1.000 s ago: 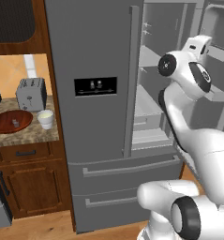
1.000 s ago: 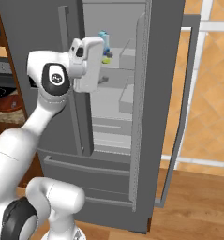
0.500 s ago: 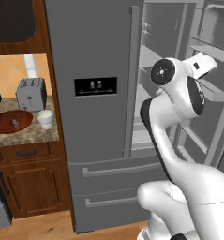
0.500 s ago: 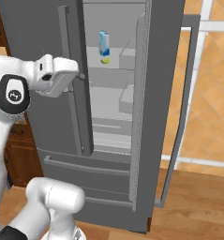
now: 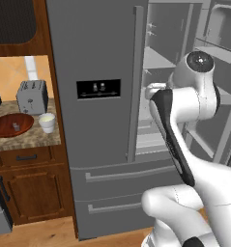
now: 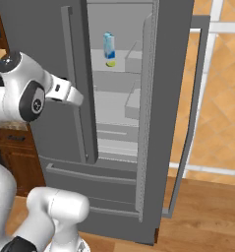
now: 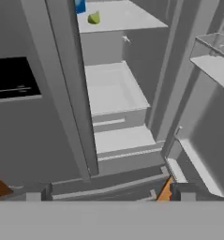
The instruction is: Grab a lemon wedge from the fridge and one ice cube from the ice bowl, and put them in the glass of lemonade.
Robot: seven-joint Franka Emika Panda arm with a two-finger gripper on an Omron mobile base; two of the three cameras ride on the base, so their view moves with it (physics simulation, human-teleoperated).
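**Fridge door open, arm out in front, nothing in the claw**

The fridge (image 5: 95, 144) takes up the middle of the left base view, its left door shut with the black dispenser panel (image 5: 98, 89) on it and its right door swung wide. In the right base view the open compartment sits at top centre, and on an upper shelf there the lemon wedge (image 6: 110, 64) lies just in front of a light-blue carton (image 6: 108, 46). The hand view catches the same pair at its top edge, left of centre: the wedge (image 7: 93, 18) yellow-green, the carton (image 7: 79, 6) cut off by the frame.

The gripper (image 7: 108, 194) has its two dark finger tips spread far apart at the bottom of the hand view, with nothing between them, well short of the shelf and the wedge.

At the far left of the left base view, a speckled counter (image 5: 27, 140) over wooden cabinets carries the ice bowl (image 5: 10, 125), reddish-brown, with a small pale ice cube (image 5: 15, 126) in it. The glass of lemonade (image 5: 47, 122) stands just to the bowl's right, and a grey toaster (image 5: 32, 96) stands behind both.
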